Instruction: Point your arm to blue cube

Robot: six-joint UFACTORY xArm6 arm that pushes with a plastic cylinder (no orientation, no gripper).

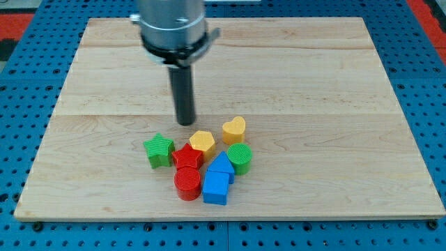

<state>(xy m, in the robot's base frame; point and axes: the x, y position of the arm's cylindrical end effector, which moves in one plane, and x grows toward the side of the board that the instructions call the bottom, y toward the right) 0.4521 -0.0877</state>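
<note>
A wooden board [313,84] is laid on a blue table with holes [425,104]. On the left of the little pile of blocks, a green star block [159,150] is seen. Just to its right, a red star block [187,157] is placed, and a red round block [187,184] is set right in front of it, nearer the view's bottom. My tip [186,123] is found on the board a little farther back, near the yellow six-sided block [202,141] and just left of it. No hand is fitted to the rod, so nothing is held. The blue cube [216,187] is found at the near side of the pile, touching the red round block, well apart from my tip. Behind it a blue triangle-shaped block [221,167] is tucked. On the right, a yellow heart block [234,129] and a green round block [240,157] are seen.
</note>
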